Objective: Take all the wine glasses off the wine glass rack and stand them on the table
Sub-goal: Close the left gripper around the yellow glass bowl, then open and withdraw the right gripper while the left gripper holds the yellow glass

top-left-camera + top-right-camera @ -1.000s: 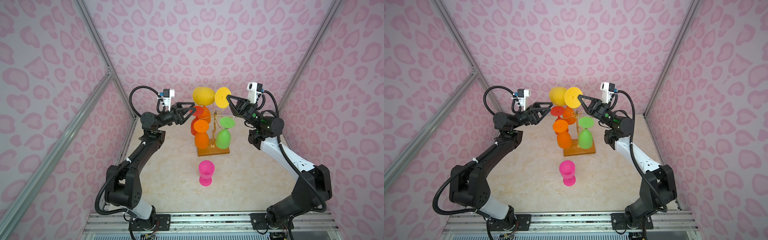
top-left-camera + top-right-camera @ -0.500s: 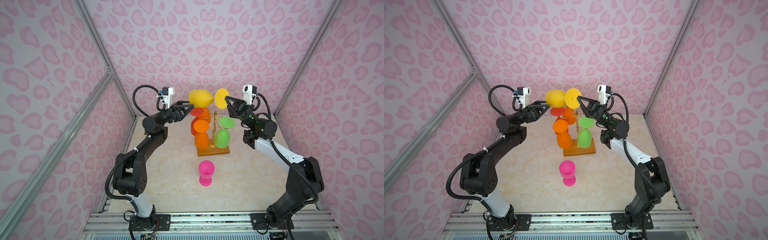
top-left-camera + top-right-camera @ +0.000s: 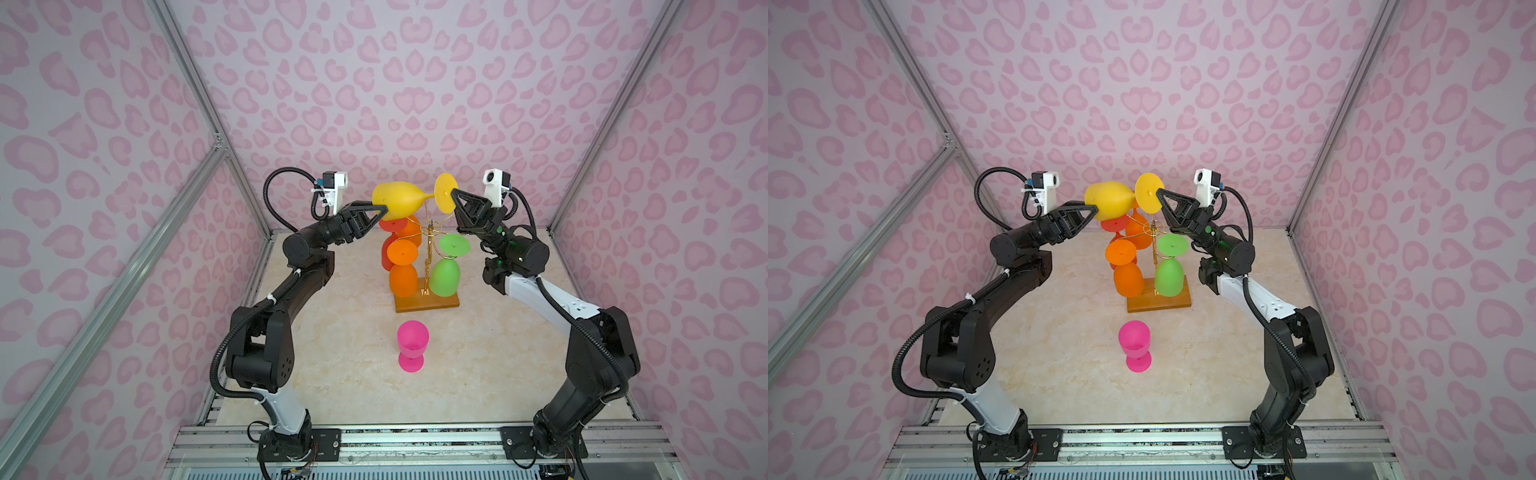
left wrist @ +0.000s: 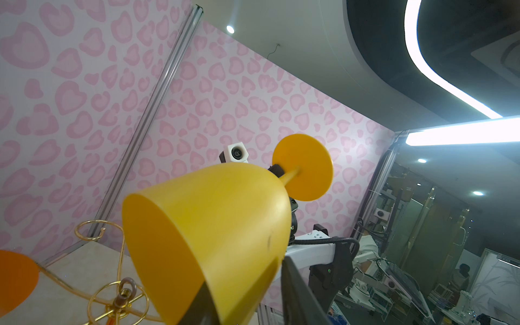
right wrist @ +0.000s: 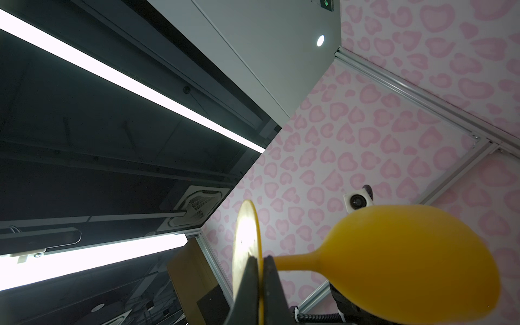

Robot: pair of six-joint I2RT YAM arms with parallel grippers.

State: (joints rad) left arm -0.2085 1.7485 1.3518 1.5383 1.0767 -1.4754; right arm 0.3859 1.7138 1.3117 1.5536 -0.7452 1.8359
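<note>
L jaws narrower round wine glass (image 3: 400, 202)

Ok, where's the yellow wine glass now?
In both top views the yellow wine glass lies sideways above the wine glass rack, its foot in the right claw.

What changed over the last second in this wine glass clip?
The left gripper rose from beside the red glass and is closing on the bowl rim of the yellow wine glass. The right gripper stays clamped on its foot. The wine glass rack and the standing pink glass have not moved.
</note>
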